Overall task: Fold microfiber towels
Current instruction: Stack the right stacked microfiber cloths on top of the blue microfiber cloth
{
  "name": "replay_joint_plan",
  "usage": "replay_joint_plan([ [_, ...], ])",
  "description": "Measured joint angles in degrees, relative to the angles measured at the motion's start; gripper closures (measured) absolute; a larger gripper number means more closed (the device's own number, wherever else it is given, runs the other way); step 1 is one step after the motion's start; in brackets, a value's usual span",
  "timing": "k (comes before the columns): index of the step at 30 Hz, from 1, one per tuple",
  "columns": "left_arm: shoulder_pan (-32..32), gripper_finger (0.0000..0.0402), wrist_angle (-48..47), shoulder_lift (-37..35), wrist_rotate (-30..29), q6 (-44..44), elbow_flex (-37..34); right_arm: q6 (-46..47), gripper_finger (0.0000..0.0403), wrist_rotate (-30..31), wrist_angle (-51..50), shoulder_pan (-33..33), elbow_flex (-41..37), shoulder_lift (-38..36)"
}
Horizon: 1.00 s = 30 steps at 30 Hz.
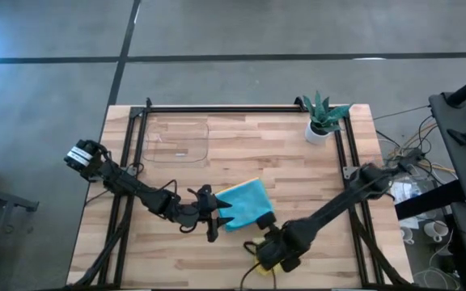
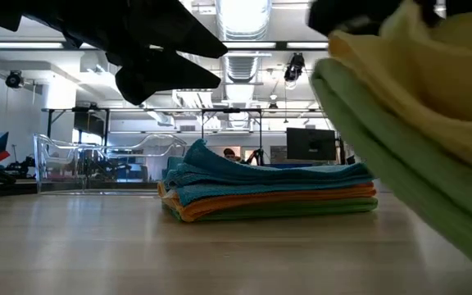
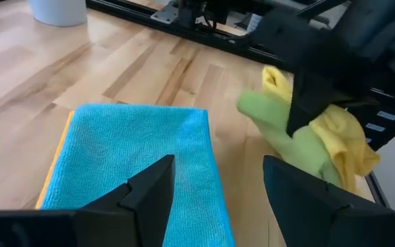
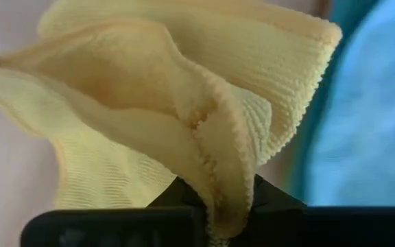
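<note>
R claw [image 4: 211, 206]: pinched on yellow towel [image 4: 184, 103] | L claw [image 3: 214, 199]: wide, empty, over teal towel [image 3: 142, 151]

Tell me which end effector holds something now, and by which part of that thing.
The right end effector is shut on the soft yellow microfiber towel, pinching a bunched fold of it. The left end effector is open and holds nothing.

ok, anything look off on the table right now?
Mostly tidy: the teal towel tops a folded stack. The oddity is the yellow towel and a lime green towel, hanging together off the table beside the stack, with the right gripper pinching the yellow one.
</note>
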Motion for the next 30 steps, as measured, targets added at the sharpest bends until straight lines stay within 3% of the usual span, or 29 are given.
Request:
replay_joint_plan([
  [5, -0.28, 0.0195, -0.90, -0.02, 0.13, -0.04, 0.00, -4.85, 0.0390, 9.08, -15.59, -1.98, 15.19, 8.20],
  [10, -1.79, 0.0195, -7.10, -1.42, 0.19, -1.84, -0.02, -6.88, 0.0390, 11.84, -18.97, -5.41, 22.17, 9.75],
  [13, -1.97, 0.0195, -10.60, -1.32, -2.74, -3.17, -0.02, -8.03, 0.0390, 11.84, -20.42, -7.36, 24.60, 9.22],
  [20, 0.17, 0.0195, -10.71, 4.75, -5.57, -4.24, 0.03, -12.13, 0.0390, 10.69, -20.22, -11.93, 26.06, 8.80],
  [25, 0.89, 0.0195, -10.70, 7.22, -4.66, -4.14, 0.54, -12.63, 0.0390, 3.88, -19.38, -14.90, 23.01, 8.80],
  [30, 0.90, 0.0195, -10.27, 7.66, -4.20, -1.40, 0.66, -13.22, 0.0390, 4.30, -18.05, -16.12, 20.92, 8.82],
])
